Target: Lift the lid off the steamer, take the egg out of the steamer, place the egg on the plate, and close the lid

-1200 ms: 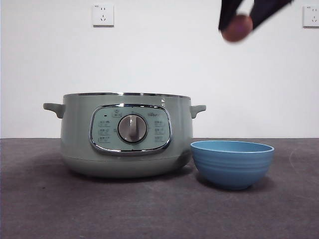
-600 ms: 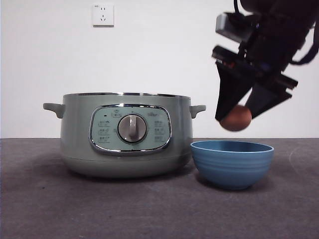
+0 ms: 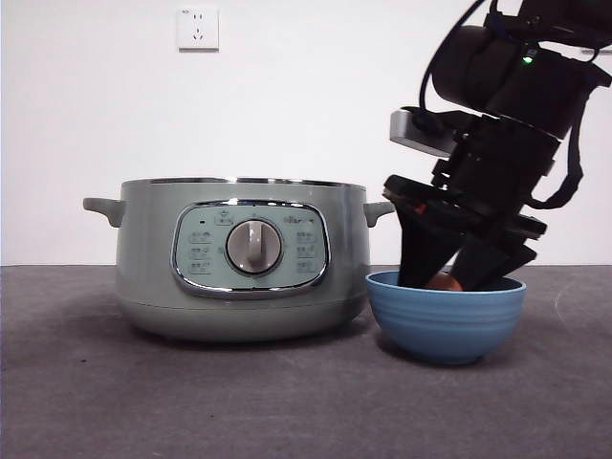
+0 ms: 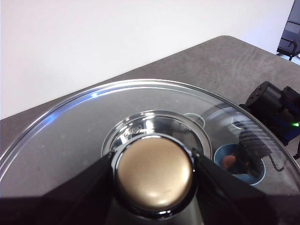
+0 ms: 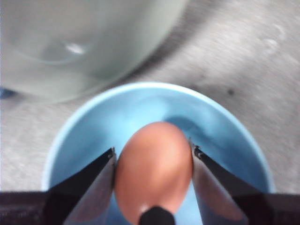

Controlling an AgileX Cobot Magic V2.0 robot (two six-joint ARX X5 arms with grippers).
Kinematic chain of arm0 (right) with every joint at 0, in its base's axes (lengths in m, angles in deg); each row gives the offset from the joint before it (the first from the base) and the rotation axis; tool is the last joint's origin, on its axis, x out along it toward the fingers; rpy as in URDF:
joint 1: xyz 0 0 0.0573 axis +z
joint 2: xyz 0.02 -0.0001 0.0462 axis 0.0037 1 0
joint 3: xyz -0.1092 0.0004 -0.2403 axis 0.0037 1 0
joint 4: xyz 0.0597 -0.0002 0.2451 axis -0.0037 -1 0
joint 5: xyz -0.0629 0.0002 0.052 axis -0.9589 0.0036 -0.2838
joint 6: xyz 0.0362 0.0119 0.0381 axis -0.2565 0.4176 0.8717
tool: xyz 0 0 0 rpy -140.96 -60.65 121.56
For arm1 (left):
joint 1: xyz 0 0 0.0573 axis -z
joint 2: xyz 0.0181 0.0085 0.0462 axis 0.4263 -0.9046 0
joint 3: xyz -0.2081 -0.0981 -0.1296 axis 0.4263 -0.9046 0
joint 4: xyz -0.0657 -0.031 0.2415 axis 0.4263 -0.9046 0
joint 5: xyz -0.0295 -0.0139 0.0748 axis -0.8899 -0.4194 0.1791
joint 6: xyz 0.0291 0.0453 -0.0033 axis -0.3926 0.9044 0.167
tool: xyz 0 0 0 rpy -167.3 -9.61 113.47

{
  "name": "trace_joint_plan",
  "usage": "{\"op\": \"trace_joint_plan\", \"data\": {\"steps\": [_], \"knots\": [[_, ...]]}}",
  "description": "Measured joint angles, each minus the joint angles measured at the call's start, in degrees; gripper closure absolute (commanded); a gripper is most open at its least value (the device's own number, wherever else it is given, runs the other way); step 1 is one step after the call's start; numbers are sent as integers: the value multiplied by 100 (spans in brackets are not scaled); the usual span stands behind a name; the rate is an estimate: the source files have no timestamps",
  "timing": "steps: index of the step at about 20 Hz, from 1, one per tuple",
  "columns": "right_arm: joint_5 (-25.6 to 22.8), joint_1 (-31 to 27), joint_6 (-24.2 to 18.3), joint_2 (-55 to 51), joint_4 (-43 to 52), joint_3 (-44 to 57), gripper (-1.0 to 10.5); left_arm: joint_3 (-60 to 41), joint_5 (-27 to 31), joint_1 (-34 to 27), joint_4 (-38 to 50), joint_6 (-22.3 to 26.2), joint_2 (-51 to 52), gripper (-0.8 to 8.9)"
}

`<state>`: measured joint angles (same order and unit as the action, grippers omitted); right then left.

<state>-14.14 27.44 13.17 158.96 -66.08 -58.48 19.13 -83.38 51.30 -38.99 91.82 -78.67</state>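
— Egg [image 5: 153, 171] first: where was it?

— Between the two black jaws of the right gripper [image 5: 153, 180], clamped on both sides, down inside the blue ribbed bowl [image 3: 446, 323]. From the front only a sliver of brown shell [image 3: 443, 282] showed above the bowl's rim, with the right gripper [image 3: 448, 279] dipped in from above. Whether the shell touched the bowl's bottom, I could not tell.

— And the surface, the room?

— A dark grey, slightly mottled tabletop [image 3: 239, 402] ran to a plain white wall [image 3: 316, 96]. One white power socket [image 3: 197, 29] sat high on that wall.

— The steamer?

— The sage-green steamer [image 3: 244, 258] stood on the table just beside the bowl, its silver dial [image 3: 253, 247] and chrome-framed panel facing the front camera, one small side handle [image 3: 381, 210] reaching toward the arm. Its top was uncovered.

— So the lid was elsewhere?

— Held up by the left gripper [image 4: 153, 173], whose jaws were closed on the knob [image 4: 153, 174] of the glass lid [image 4: 70, 140]. That knob looked golden-brown in the wrist view. Through the glass the bowl [image 4: 239, 164], the egg [image 4: 228, 160] and the other arm [image 4: 274, 105] were visible below.

— Anything blocking the view?

— The big dark right arm [image 3: 502, 124] covered the wall behind the bowl.
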Motion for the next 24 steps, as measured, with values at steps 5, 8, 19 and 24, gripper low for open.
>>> {"op": "trace_joint_plan", "data": {"steps": [5,8,19,24], "knots": [[-2,94,-2,96,57,0,959,0,0,0,0,2,-24,822],[-13,94,-2,260,66,0,959,0,0,0,-2,2,-26,822],[-15,122,-24,352,107,-4,528,0,0,0,-103,2,-26,822],[-35,127,-20,-223,48,-7,528,0,0,0,-103,2,-59,822]]}}
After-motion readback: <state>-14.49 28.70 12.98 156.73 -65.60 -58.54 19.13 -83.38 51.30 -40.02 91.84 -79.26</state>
